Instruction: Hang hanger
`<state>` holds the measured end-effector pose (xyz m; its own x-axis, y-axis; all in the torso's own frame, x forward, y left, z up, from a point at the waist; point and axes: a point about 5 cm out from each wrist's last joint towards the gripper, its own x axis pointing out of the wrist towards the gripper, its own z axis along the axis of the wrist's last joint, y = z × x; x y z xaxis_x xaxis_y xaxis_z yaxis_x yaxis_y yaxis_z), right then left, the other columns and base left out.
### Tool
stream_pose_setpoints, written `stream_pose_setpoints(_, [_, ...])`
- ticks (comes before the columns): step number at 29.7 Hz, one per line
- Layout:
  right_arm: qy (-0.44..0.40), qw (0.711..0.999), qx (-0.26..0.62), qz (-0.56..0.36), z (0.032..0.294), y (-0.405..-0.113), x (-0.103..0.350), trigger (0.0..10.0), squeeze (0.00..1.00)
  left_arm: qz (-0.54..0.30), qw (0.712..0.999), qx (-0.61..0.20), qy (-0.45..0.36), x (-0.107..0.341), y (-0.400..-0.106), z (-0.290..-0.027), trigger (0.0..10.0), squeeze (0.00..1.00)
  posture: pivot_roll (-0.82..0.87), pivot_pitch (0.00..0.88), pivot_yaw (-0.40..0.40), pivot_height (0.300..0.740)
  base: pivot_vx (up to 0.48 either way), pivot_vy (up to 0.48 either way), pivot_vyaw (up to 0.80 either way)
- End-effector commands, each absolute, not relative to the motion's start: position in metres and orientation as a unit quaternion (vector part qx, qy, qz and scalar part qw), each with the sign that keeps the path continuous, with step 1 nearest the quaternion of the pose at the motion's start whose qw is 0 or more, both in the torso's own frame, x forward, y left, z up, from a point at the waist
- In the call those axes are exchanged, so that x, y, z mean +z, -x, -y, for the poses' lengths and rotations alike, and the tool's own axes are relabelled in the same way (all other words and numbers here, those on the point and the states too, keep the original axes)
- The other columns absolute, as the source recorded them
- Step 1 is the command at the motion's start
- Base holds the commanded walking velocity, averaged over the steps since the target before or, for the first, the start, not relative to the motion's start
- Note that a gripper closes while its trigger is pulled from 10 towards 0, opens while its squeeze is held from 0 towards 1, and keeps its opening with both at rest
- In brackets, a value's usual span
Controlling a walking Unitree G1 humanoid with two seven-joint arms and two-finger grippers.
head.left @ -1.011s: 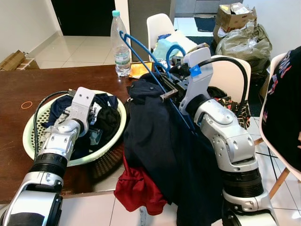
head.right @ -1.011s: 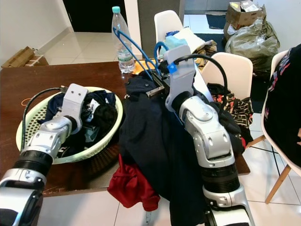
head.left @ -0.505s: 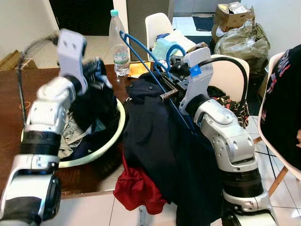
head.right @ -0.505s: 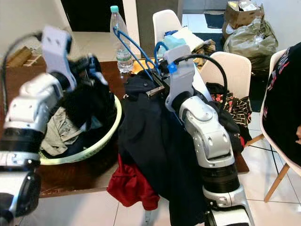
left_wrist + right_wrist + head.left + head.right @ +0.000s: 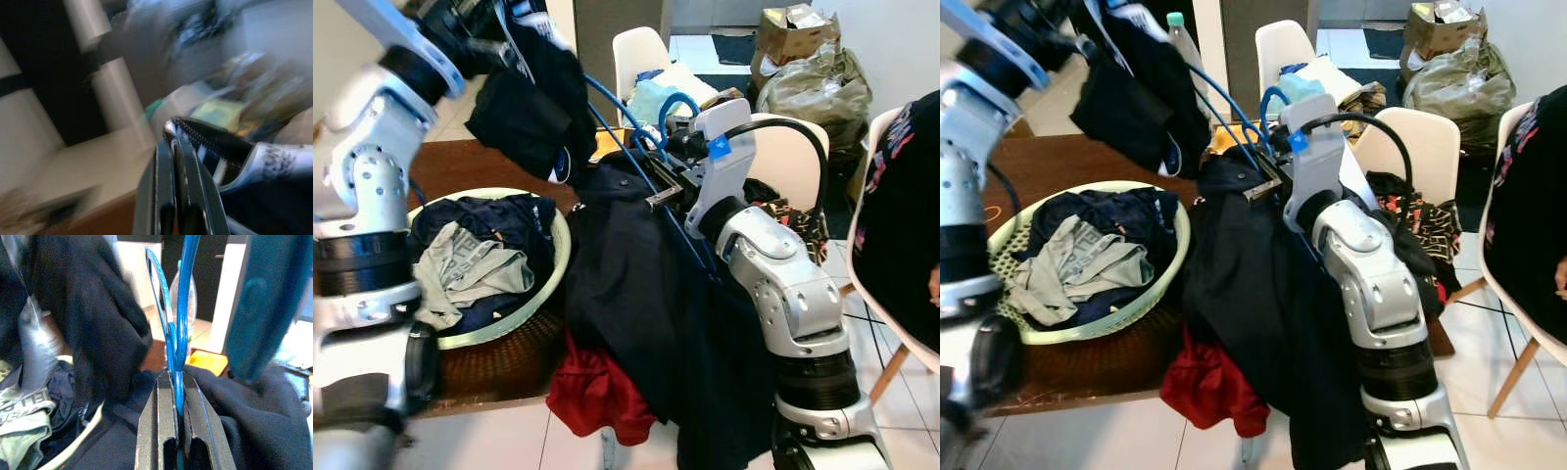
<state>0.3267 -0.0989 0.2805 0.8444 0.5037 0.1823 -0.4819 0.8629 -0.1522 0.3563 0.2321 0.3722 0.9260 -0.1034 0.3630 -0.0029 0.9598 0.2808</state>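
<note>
Gripping blue hanger (image 5: 177,328), dark garment (image 5: 530,98) aloft

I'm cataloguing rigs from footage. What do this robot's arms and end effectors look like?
Both arms are glossy silver shells with rounded joints and ribbed black rings. A black cable loops over the right wrist's white housing, which bears a blue tag. Each end effector has two long, flat black fingers.

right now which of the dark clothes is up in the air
The black garment clamped in the left gripper, lifted above the basket. The navy jacket drapes over the table edge, beneath the blue hanger in the right gripper; others lie in the basket.
</note>
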Motion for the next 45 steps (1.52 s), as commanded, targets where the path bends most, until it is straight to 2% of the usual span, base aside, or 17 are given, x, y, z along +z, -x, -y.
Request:
stream_pose_setpoints(1, [0.051, 0.957, 0.266, 0.106, 0.095, -0.327, 0.278, 10.0, 0.00, 0.151, 0.976, -0.007, -0.154, 0.355, -0.362, -0.235, 10.0, 0.00, 0.13, 0.084, 0.028, 0.740, 0.000, 0.000, 0.00])
stream_pose_setpoints(2, [0.051, 0.957, 0.266, 0.107, 0.095, -0.327, 0.279, 10.0, 0.00, 0.175, 0.982, -0.061, -0.041, 0.362, -0.359, -0.225, 10.0, 0.00, 0.13, 0.084, 0.027, 0.740, 0.000, 0.000, 0.00])
stream_pose_setpoints(3, [0.051, 0.957, 0.266, 0.107, 0.095, -0.327, 0.279, 10.0, 0.00, 0.175, 0.982, -0.061, -0.041, 0.362, -0.359, -0.225, 10.0, 0.00, 0.13, 0.084, 0.027, 0.740, 0.000, 0.000, 0.00])
stream_pose_setpoints(4, [0.051, 0.957, 0.266, 0.107, 0.095, -0.327, 0.279, 10.0, 0.00, 0.215, 0.964, -0.124, 0.099, 0.374, -0.353, -0.217, 10.0, 0.00, 0.13, 0.084, 0.026, 0.740, 0.000, 0.000, 0.00])
stream_pose_setpoints(8, [0.054, 0.957, 0.265, 0.107, 0.096, -0.328, 0.280, 10.0, 0.00, 0.220, 0.967, -0.075, 0.105, 0.375, -0.354, -0.235, 10.0, 0.00, 0.13, 0.083, 0.026, 0.740, 0.000, 0.000, 0.00])
stream_pose_setpoints(9, [0.054, 0.957, 0.264, 0.106, 0.096, -0.328, 0.280, 10.0, 0.00, 0.222, 0.971, -0.048, 0.070, 0.374, -0.352, -0.241, 10.0, 0.00, 0.12, 0.088, 0.029, 0.740, 0.000, 0.000, 0.00])
stream_pose_setpoints(10, [0.054, 0.957, 0.264, 0.106, 0.096, -0.328, 0.280, 10.0, 0.00, 0.222, 0.971, -0.048, 0.070, 0.374, -0.352, -0.241, 10.0, 0.00, 0.12, 0.088, 0.029, 0.740, 0.000, 0.000, 0.00])
stream_pose_setpoints(11, [0.055, 0.957, 0.264, 0.106, 0.097, -0.328, 0.280, 10.0, 0.00, 0.235, 0.960, -0.077, 0.131, 0.377, -0.349, -0.239, 10.0, 0.00, 0.12, 0.088, 0.029, 0.740, 0.000, 0.000, 0.00])
stream_pose_setpoints(14, [0.054, 0.957, 0.264, 0.106, 0.097, -0.328, 0.280, 10.0, 0.00, 0.243, 0.962, -0.064, 0.102, 0.380, -0.347, -0.240, 10.0, 0.00, 0.12, 0.088, 0.027, 0.740, 0.000, 0.000, 0.00])
stream_pose_setpoints(15, [0.054, 0.957, 0.264, 0.106, 0.097, -0.328, 0.280, 10.0, 0.00, 0.255, 0.952, -0.091, 0.143, 0.385, -0.345, -0.236, 10.0, 0.00, 0.13, 0.089, 0.027, 0.740, 0.000, 0.000, 0.00])
stream_pose_setpoints(20, [0.055, 0.957, 0.264, 0.105, 0.097, -0.328, 0.279, 10.0, 0.00, 0.269, 0.949, -0.101, 0.131, 0.389, -0.342, -0.233, 10.0, 0.00, 0.13, 0.093, 0.026, 0.740, 0.000, 0.000, 0.00])
stream_pose_setpoints(24, [0.054, 0.955, 0.271, 0.105, 0.096, -0.327, 0.279, 10.0, 0.00, 0.268, 0.949, -0.149, 0.074, 0.389, -0.338, -0.211, 10.0, 0.00, 0.13, 0.093, 0.024, 0.740, 0.000, 0.000, 0.00])
stream_pose_setpoints(27, [0.055, 0.955, 0.273, 0.105, 0.095, -0.327, 0.279, 10.0, 0.00, 0.261, 0.952, -0.146, 0.069, 0.386, -0.340, -0.210, 10.0, 0.00, 0.13, 0.093, 0.024, 0.740, 0.000, 0.000, 0.00])
stream_pose_setpoints(29, [0.058, 0.955, 0.271, 0.106, 0.097, -0.327, 0.279, 10.0, 0.00, 0.243, 0.945, -0.199, 0.089, 0.374, -0.340, -0.193, 10.0, 0.00, 0.13, 0.096, 0.024, 0.740, 0.000, 0.000, 0.00])
stream_pose_setpoints(32, [0.061, 0.956, 0.269, 0.103, 0.099, -0.327, 0.279, 10.0, 0.00, 0.195, 0.946, -0.258, -0.014, 0.349, -0.339, -0.168, 10.0, 0.00, 0.13, 0.097, 0.024, 0.740, 0.000, 0.000, 0.00])
stream_pose_setpoints(39, [0.061, 0.955, 0.270, 0.103, 0.099, -0.326, 0.279, 10.0, 0.00, 0.143, 0.927, -0.325, -0.121, 0.321, -0.333, -0.148, 10.0, 0.00, 0.13, 0.099, 0.025, 0.740, 0.000, 0.000, 0.00])
stream_pose_setpoints(45, [0.061, 0.955, 0.271, 0.103, 0.098, -0.326, 0.279, 10.0, 0.00, 0.122, 0.903, -0.383, -0.152, 0.302, -0.323, -0.126, 10.0, 0.00, 0.13, 0.101, 0.025, 0.740, 0.000, 0.000, 0.00])
